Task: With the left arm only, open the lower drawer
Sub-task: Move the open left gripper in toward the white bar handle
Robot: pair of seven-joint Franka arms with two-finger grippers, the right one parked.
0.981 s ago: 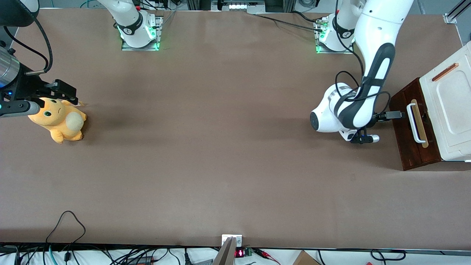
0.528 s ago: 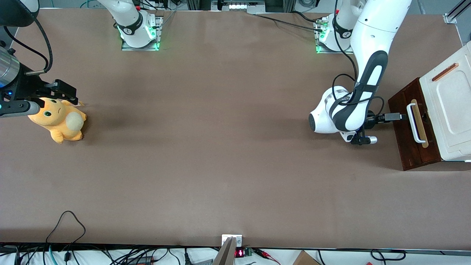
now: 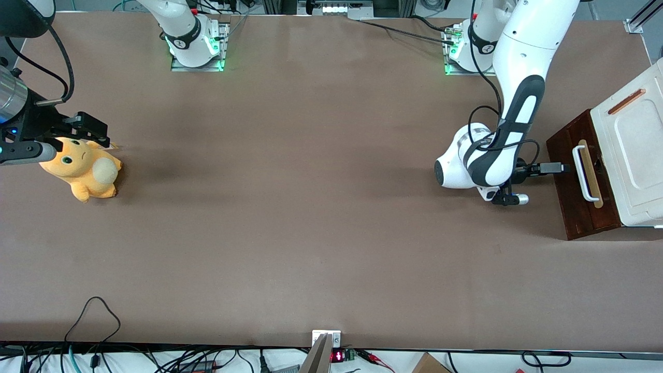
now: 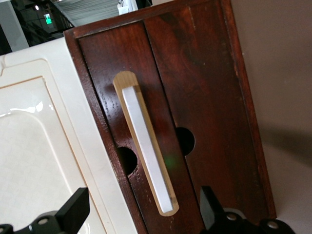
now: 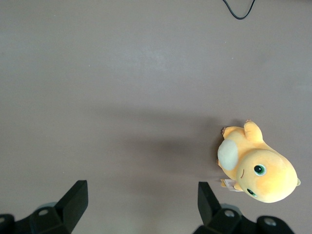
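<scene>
At the table's working-arm edge, the lower drawer (image 3: pixel 580 181) sits shut in its dark brown cabinet (image 3: pixel 632 155), contents hidden. Nothing is pulled yet. The left arm (image 3: pixel 510 109) holds its gripper (image 3: pixel 562 167) just before the white handle (image 4: pixel 146 148), fingers (image 4: pixel 73 212) spread apart, gripping nothing.

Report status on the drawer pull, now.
Gripper open, poised at white handle, not gripping. Lower drawer closed. Nothing blocking.
</scene>
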